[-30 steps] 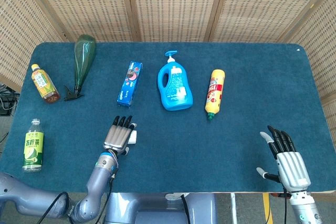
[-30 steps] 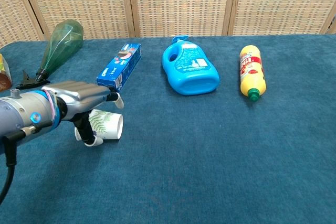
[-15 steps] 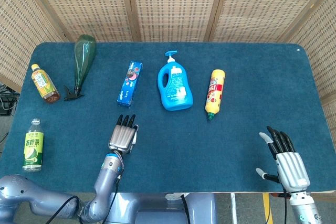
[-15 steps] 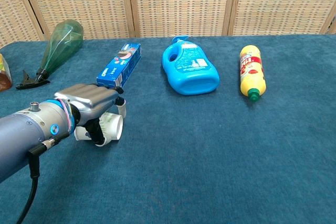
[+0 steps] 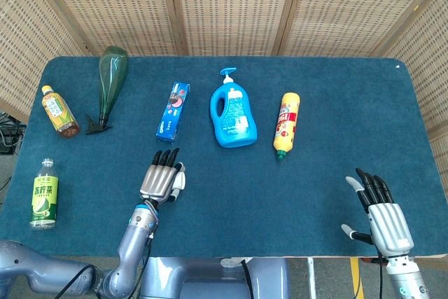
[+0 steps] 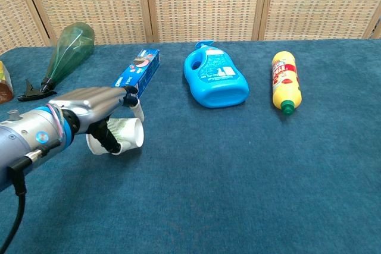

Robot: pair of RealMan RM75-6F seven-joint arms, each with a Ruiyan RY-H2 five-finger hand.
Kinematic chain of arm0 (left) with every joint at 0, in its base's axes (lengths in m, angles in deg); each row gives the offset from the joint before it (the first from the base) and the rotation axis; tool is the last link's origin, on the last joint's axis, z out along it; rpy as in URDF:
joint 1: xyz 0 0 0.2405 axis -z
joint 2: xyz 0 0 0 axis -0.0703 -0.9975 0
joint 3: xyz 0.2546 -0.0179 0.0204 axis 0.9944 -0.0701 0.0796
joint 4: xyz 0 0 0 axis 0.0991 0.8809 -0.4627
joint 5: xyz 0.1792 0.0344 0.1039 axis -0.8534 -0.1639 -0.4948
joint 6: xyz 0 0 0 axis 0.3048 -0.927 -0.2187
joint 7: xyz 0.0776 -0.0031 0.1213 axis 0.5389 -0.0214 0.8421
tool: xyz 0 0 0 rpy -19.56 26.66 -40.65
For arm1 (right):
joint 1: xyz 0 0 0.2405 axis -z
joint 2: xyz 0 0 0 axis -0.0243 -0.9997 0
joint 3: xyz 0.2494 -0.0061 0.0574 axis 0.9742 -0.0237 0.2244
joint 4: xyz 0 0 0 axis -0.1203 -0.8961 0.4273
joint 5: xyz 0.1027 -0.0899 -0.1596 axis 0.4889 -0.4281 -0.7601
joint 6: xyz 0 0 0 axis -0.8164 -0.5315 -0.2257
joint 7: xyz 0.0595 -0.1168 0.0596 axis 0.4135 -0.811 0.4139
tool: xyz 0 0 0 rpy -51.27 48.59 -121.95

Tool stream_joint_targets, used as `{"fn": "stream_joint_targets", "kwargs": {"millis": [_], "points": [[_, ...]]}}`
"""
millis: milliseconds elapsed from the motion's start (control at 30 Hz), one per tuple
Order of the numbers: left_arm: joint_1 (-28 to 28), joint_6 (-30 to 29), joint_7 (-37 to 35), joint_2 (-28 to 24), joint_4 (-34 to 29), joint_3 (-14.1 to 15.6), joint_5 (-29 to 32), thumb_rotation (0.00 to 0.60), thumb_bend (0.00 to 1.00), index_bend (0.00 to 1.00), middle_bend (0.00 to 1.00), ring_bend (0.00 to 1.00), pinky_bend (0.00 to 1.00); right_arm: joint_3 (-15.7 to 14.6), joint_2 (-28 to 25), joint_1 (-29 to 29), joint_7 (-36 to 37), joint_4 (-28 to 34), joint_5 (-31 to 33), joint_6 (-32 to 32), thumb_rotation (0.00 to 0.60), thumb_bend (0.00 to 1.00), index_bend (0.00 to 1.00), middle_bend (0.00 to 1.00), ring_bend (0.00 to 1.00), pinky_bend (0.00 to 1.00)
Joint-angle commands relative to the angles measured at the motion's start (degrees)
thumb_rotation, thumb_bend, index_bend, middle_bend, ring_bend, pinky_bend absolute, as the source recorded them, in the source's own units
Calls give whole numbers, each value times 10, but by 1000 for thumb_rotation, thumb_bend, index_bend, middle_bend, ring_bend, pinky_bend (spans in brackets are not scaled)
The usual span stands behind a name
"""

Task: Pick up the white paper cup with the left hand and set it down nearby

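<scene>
At the lower left of the chest view the left hand (image 6: 95,108) lies over the white paper cup (image 6: 122,135), fingers reaching across its top and thumb under its side; the cup is held on its side just above the blue table (image 6: 238,171), its mouth toward frame right. At the lower right of the head view the right hand (image 5: 381,211) rests empty, fingers spread

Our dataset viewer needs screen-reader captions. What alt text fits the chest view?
The left robot hand holds a white paper cup on its side just above a blue table. Behind lie a blue box, a blue detergent bottle and a yellow bottle.
</scene>
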Motion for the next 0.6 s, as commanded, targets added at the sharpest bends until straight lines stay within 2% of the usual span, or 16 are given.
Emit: {"fn": "stream_joint_targets", "kwargs": {"millis": [33, 167, 300, 400, 600], "points": [[-43, 28, -133, -23, 5, -3, -81, 600, 360, 366, 0, 0, 0, 0, 1, 0, -2, -1, 1, 1, 600, 74, 0, 0, 0, 96], [-74, 58, -279, -31, 30, -12, -141, 600, 346, 353, 0, 0, 0, -1, 5, -1, -9, -2, -1, 2, 600, 75, 0, 0, 0, 96], [-95, 92, -420, -34, 69, -15, -205, 600, 343, 382, 0, 0, 0, -2, 9, -1, -17, -4, -1, 5, 600, 74, 0, 0, 0, 96], [-101, 104, -468, -32, 101, -9, -239, 600, 338, 385, 0, 0, 0, -2, 11, -1, -19, -5, 0, 6, 600, 74, 0, 0, 0, 96], [-108, 122, -510, -27, 144, 7, -282, 600, 307, 376, 0, 0, 0, -1, 12, -2, -20, -7, 3, 8, 600, 74, 0, 0, 0, 96]]}}
